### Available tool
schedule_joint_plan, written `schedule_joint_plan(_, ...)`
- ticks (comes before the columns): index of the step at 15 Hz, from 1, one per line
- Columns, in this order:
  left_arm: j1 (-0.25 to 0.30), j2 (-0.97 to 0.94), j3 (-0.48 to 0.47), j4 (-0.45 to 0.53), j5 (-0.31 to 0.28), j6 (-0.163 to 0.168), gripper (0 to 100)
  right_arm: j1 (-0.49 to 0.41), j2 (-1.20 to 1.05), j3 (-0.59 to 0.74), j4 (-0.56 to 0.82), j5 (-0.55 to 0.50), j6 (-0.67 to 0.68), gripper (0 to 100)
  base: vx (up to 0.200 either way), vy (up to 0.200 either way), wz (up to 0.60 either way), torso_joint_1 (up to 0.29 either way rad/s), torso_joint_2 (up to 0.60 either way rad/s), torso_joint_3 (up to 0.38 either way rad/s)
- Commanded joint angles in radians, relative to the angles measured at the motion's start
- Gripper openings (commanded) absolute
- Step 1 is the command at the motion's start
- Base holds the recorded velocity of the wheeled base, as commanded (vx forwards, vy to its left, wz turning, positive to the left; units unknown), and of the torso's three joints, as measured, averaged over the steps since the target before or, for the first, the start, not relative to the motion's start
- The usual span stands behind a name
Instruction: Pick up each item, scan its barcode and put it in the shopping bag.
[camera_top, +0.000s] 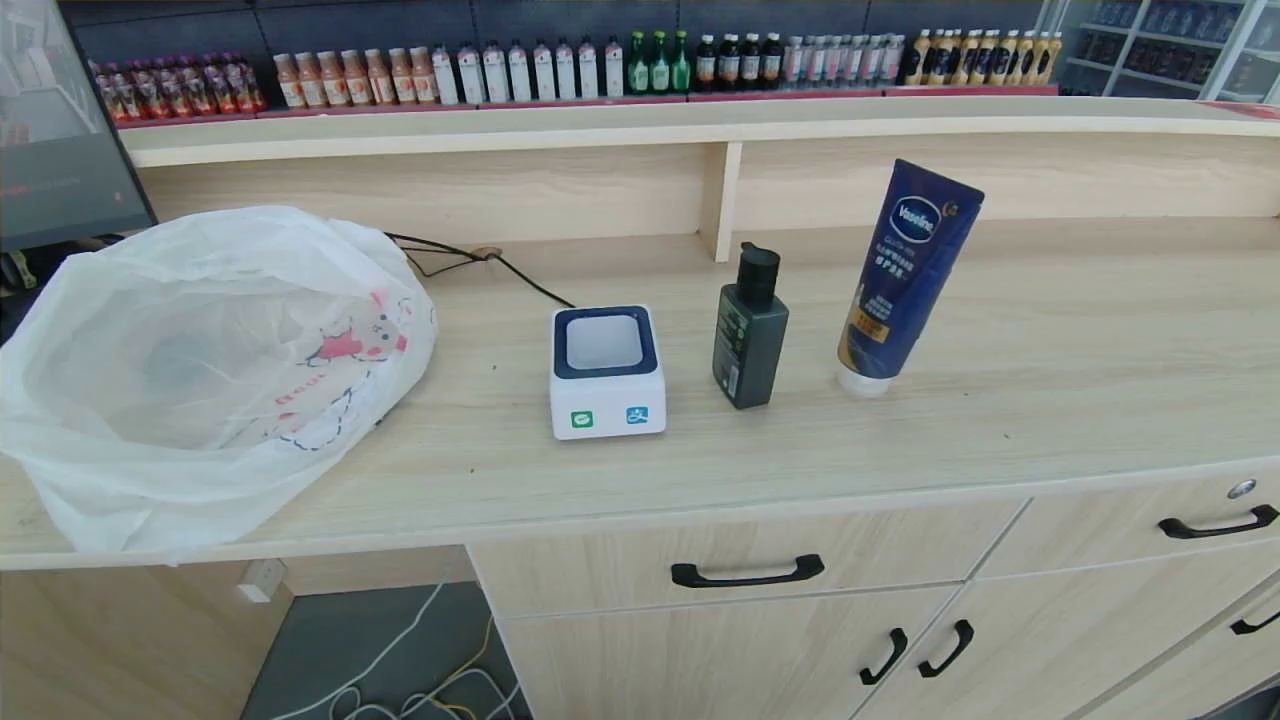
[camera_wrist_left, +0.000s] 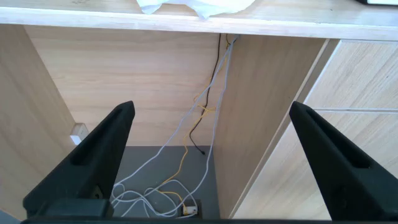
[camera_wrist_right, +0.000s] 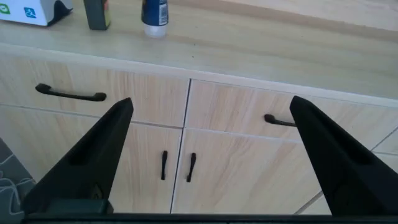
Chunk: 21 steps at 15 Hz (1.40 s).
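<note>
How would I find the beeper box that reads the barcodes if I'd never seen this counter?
On the long wooden counter, look between the big white shopping bag and the dark grey bottle. The scanner sits there: the only small white cube, with a dark blue frame around its top window.

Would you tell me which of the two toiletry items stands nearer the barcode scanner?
The dark grey bottle, directly beside the scanner; the taller blue tube stands on the bottle's far side.
</note>
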Motion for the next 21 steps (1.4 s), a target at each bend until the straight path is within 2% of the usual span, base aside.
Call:
schedule_joint_plan(1, 0.0, 0.0, 0.0, 0.0, 0.0, 0.0, 100, 0.0, 0.161, -0.048, -0.014, 0.083, -0.04, 100, 0.0, 0.0, 0.0, 0.0, 0.0, 0.0)
schedule_joint_plan(3, 0.0, 0.0, 0.0, 0.0, 0.0, 0.0, 100, 0.005, 0.254, -0.044, -0.1, 0.145, -0.098, 100, 0.0, 0.0, 0.0, 0.0, 0.0, 0.0)
schedule_joint_plan(5, 0.0, 0.0, 0.0, 0.0, 0.0, 0.0, 100, 0.014, 0.317, -0.013, -0.187, 0.149, -0.103, 100, 0.0, 0.0, 0.0, 0.0, 0.0, 0.0)
schedule_joint_plan(8, 0.0, 0.0, 0.0, 0.0, 0.0, 0.0, 100, 0.132, 0.495, 0.039, -0.407, 0.149, -0.132, 100, 0.0, 0.0, 0.0, 0.0, 0.0, 0.0)
schedule_joint_plan(13, 0.0, 0.0, 0.0, 0.0, 0.002, 0.0, 100, 0.236, 0.757, 0.056, -0.681, 0.142, -0.179, 100, 0.0, 0.0, 0.0, 0.0, 0.0, 0.0)
schedule_joint_plan(16, 0.0, 0.0, 0.0, 0.0, 0.0, 0.0, 100, 0.264, 0.837, 0.033, -0.746, 0.137, -0.192, 100, 0.0, 0.0, 0.0, 0.0, 0.0, 0.0)
schedule_joint_plan(17, 0.0, 0.0, 0.0, 0.0, 0.0, 0.0, 100, 0.284, 0.854, 0.021, -0.746, 0.113, -0.199, 100, 0.0, 0.0, 0.0, 0.0, 0.0, 0.0)
schedule_joint_plan(18, 0.0, 0.0, 0.0, 0.0, 0.002, 0.0, 100, 0.344, 0.871, 0.013, -0.747, 0.056, -0.199, 100, 0.0, 0.0, 0.0, 0.0, 0.0, 0.0)
schedule_joint_plan(21, 0.0, 0.0, 0.0, 0.0, 0.002, 0.0, 100, 0.603, 0.948, -0.019, -0.766, -0.164, -0.193, 100, 0.0, 0.0, 0.0, 0.0, 0.0, 0.0)
